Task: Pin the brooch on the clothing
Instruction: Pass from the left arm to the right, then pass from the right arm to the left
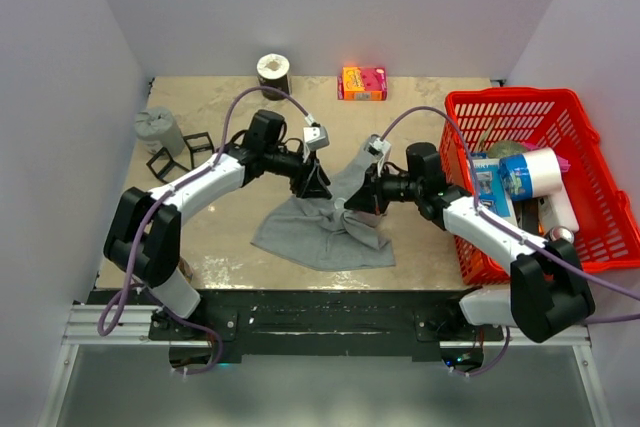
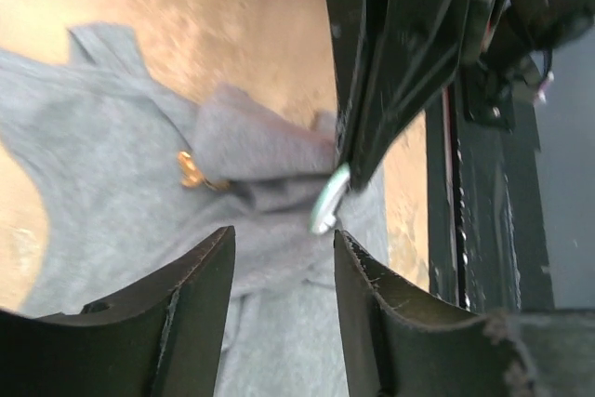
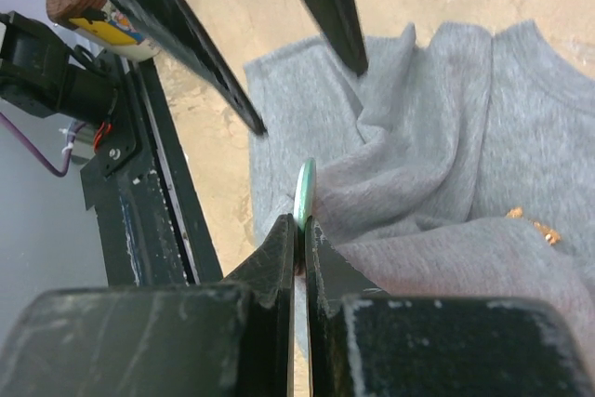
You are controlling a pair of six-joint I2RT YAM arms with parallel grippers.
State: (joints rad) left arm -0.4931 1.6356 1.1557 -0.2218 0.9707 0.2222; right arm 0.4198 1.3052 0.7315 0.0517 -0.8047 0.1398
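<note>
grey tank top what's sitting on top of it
A small orange ornament lies on the grey tank top beside a raised fold. Its back is covered, so whether it is pinned cannot be seen.

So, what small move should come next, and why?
Probably the left gripper should lower and close on the raised fold of the clothing to steady it: its jaws stand open above the cloth, while the right gripper is shut on the brooch, a thin pale disc, beside the fold.
</note>
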